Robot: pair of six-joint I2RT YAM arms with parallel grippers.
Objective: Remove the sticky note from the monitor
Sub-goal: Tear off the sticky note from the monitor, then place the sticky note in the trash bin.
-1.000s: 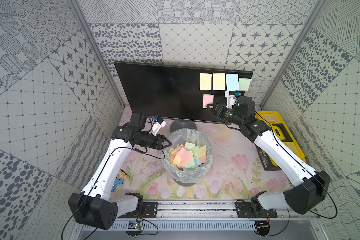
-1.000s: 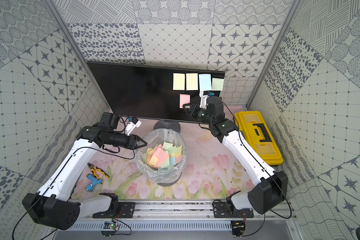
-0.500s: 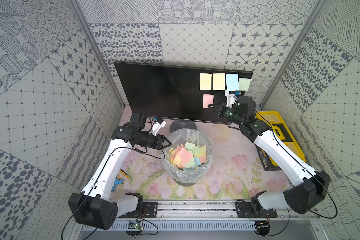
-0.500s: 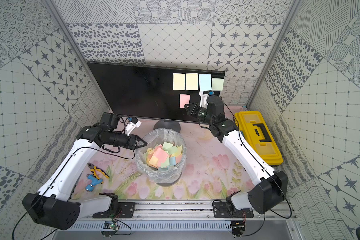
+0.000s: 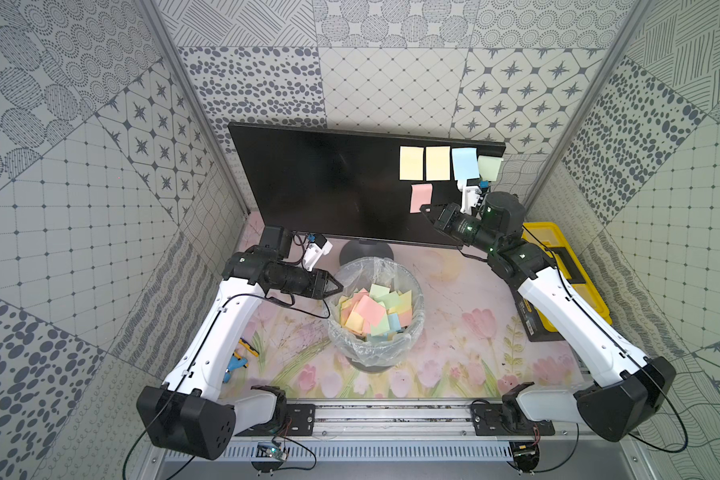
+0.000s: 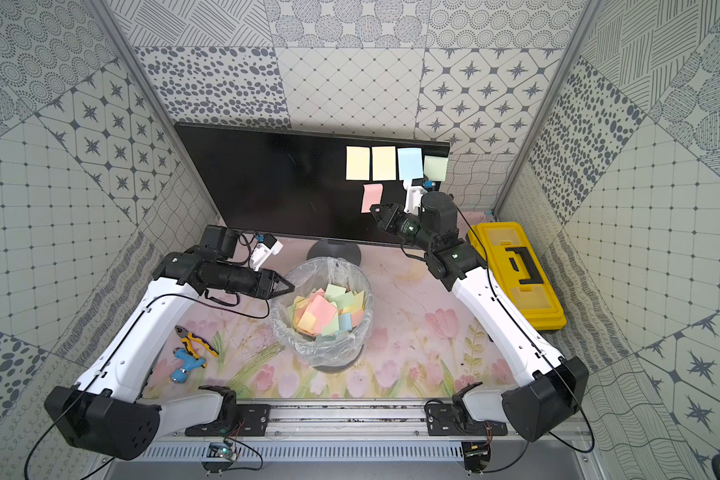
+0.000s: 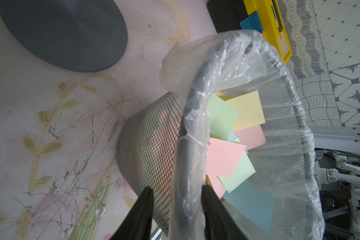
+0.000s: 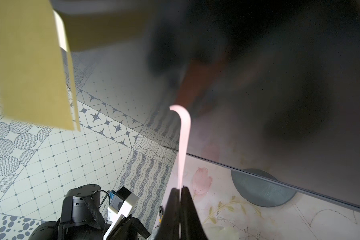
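Right wrist view: finds the right gripper (image 8: 180, 188) pinched flat on the free lower edge of the pink sticky note (image 8: 183, 145), with no gap visible between the jaws. Finds the note's upper edge curled over and free of the monitor (image 8: 279, 83). Judges the peel finished.

Places the pink note, in both top views, in front of the right part of the dark screen. Places it below a row of four others: two yellow notes (image 5: 411, 163), a blue note (image 5: 464, 162) and a green note (image 5: 490, 167) at the far right corner.

Records the left gripper (image 7: 176, 190) closed across the rim of the wire-mesh bin (image 7: 150, 141), with the plastic liner caught between the fingers. Places the bin near the centre, nearer than the stand base (image 5: 366, 251), part full of discarded notes (image 5: 371, 311).

Judges the main risk a slip, brought on by a sharp tug against so thin a hold. Judges a second risk in the wrist camera mount (image 5: 468, 195), just below the blue note: brushing that row loose on any upward lift. Suspects also adhesive clinging to a jaw at release over the bin.

Notes a yellow toolbox (image 6: 516, 274) on the right, beside the right arm. Notes pliers (image 6: 196, 341) and a blue tool (image 6: 186, 368) on the left, both well apart from the likely path. Sees nothing between monitor and bin except the low stand base.
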